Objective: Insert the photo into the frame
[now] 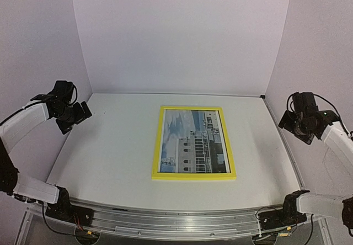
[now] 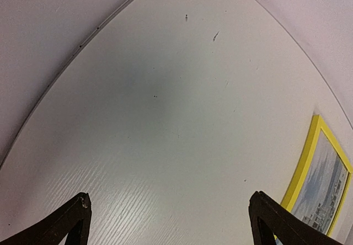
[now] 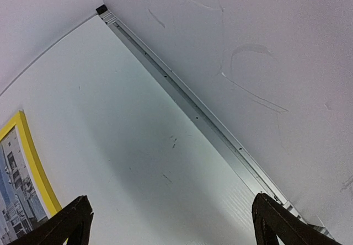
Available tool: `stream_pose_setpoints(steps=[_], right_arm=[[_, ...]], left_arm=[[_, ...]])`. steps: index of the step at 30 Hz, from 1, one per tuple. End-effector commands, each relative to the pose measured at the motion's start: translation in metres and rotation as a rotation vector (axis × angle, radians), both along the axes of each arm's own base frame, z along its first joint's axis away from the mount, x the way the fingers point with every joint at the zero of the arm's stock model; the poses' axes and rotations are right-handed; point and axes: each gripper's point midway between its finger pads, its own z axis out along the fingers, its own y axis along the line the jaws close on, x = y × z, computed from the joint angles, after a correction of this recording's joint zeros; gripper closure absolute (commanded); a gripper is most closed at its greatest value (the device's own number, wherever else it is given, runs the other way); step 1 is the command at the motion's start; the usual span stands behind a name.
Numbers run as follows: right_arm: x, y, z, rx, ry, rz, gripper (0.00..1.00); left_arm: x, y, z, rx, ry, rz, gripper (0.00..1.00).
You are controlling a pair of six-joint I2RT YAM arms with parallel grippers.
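The task seems done: the photo [image 1: 194, 143] lies inside the frame [image 1: 156, 145] at the centre of the counter [image 1: 110, 145], and the left gripper [image 1: 81, 112] at 9 o'clock and the right gripper [image 1: 288, 124] at 3 o'clock are released, empty.

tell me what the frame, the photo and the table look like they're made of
The frame: even bright-yellow coat; painted wood or plastic, can't tell which.
The photo: looks like a flat paper print, colour image with a thin white border; any clear cover isn't discernible.
The table: white board with fine wood-grain lines in the left wrist view, probably laminate or painted wood.
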Motion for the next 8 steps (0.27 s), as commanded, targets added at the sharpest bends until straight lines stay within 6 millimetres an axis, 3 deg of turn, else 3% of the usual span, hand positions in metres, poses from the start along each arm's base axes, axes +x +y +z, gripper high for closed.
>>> stream_pose_setpoints(steps=[1,4,8], right_arm=[[-0.017,-0.023,0.011,-0.094,-0.066,-0.092,0.02],[-0.029,-0.033,0.019,-0.100,-0.131,-0.168,0.02],[-0.031,-0.030,0.020,-0.087,-0.141,-0.148,0.02]], left_arm=[[-0.004,0.003,0.030,0.004,-0.114,0.002,0.00],[-0.009,0.005,0.030,0.006,-0.119,0.009,0.00],[-0.010,0.004,0.036,0.000,-0.154,0.004,0.00]])
